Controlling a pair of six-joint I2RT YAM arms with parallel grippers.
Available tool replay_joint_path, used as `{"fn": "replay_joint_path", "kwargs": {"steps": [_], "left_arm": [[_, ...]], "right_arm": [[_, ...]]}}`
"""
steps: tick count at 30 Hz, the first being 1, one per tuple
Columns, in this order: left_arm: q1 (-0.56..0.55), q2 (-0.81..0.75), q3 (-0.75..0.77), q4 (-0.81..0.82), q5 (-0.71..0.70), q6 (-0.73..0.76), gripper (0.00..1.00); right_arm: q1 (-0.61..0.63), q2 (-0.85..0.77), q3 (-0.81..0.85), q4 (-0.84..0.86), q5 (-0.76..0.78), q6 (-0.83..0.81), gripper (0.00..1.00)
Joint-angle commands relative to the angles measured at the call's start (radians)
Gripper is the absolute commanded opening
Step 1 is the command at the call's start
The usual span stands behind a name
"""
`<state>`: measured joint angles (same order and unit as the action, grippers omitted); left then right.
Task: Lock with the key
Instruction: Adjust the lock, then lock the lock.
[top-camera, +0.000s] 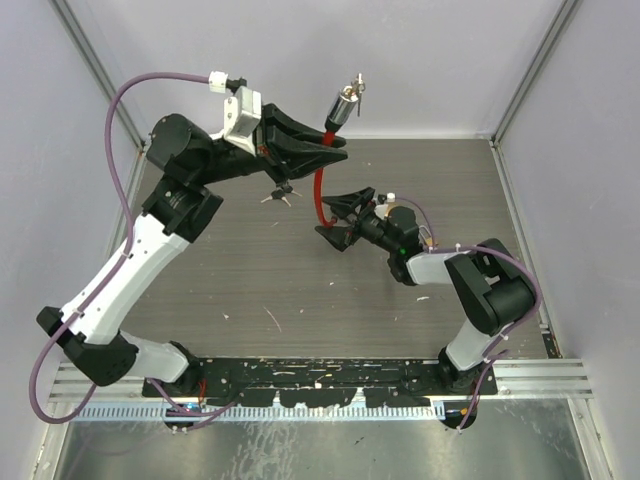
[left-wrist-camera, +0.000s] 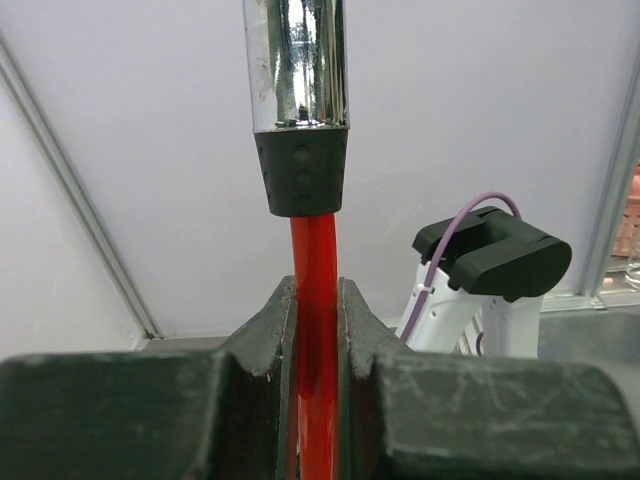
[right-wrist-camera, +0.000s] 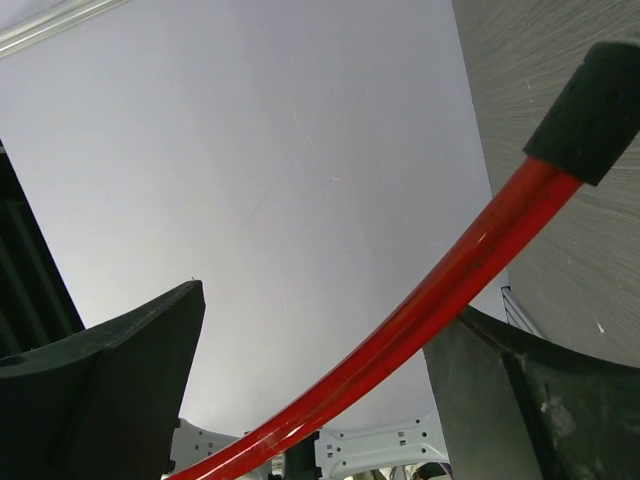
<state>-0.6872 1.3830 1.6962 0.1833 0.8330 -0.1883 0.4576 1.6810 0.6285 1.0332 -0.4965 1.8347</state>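
— Top view: the red cable (top-camera: 320, 190) is seen clamped in the left gripper (top-camera: 325, 152), with the chrome lock (top-camera: 347, 100) beyond the jaws.
— Left wrist: the cable is pinched between near-shut jaws. Right wrist: the right gripper (right-wrist-camera: 330, 315) is spread wide, the cable passing between, ungripped.

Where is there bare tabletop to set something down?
Bare: grey wood-grain tabletop between left arm and right arm, ahead of black base rail; its far right corner. Crowded: around the red cable lock, between left gripper and right gripper.

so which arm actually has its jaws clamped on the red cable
The left arm: its jaws pinch the red cable below the chrome lock barrel. The right arm has its jaws open around it.
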Motion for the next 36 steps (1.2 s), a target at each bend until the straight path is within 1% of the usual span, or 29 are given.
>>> {"fn": "replay_joint_path", "kwargs": {"steps": [1,6,10,14,18,21,26,28,31,32,34,36], "left_arm": [[-0.004,-0.077,-0.036,0.131,-0.096,0.050,0.00],[-0.013,-0.100,-0.129,0.211,-0.172,0.050,0.00],[-0.016,-0.105,-0.196,0.282,-0.219,0.040,0.00],[-0.024,-0.161,-0.252,0.320,-0.259,0.031,0.00],[-0.034,-0.201,-0.305,0.351,-0.324,0.034,0.00],[-0.043,-0.219,-0.333,0.373,-0.360,0.034,0.00],[-0.064,-0.232,-0.345,0.404,-0.389,0.025,0.00],[-0.070,-0.237,-0.346,0.409,-0.398,0.021,0.00],[-0.074,-0.252,-0.359,0.413,-0.409,0.021,0.00],[-0.075,-0.258,-0.366,0.414,-0.415,0.022,0.00],[-0.074,-0.274,-0.384,0.415,-0.428,0.024,0.00],[-0.075,-0.292,-0.399,0.415,-0.437,0.023,0.00]], "right_arm": [[0.004,-0.060,0.000,0.012,0.033,0.031,0.90],[0.003,-0.060,0.039,0.033,0.027,0.079,0.84],[0.004,-0.049,0.067,0.057,0.033,0.109,0.78],[0.001,-0.046,0.098,0.072,0.049,0.137,0.72],[0.000,-0.044,0.149,0.071,0.065,0.143,0.69],[0.002,-0.041,0.186,0.061,0.086,0.145,0.68],[0.014,-0.027,0.246,0.044,0.128,0.136,0.67],[0.017,-0.017,0.263,0.044,0.145,0.132,0.62],[0.016,-0.002,0.284,0.055,0.164,0.128,0.48],[0.015,-0.001,0.288,0.060,0.170,0.124,0.45],[0.015,0.001,0.290,0.061,0.176,0.114,0.43],[0.012,0.010,0.290,0.062,0.182,0.104,0.44]]}}
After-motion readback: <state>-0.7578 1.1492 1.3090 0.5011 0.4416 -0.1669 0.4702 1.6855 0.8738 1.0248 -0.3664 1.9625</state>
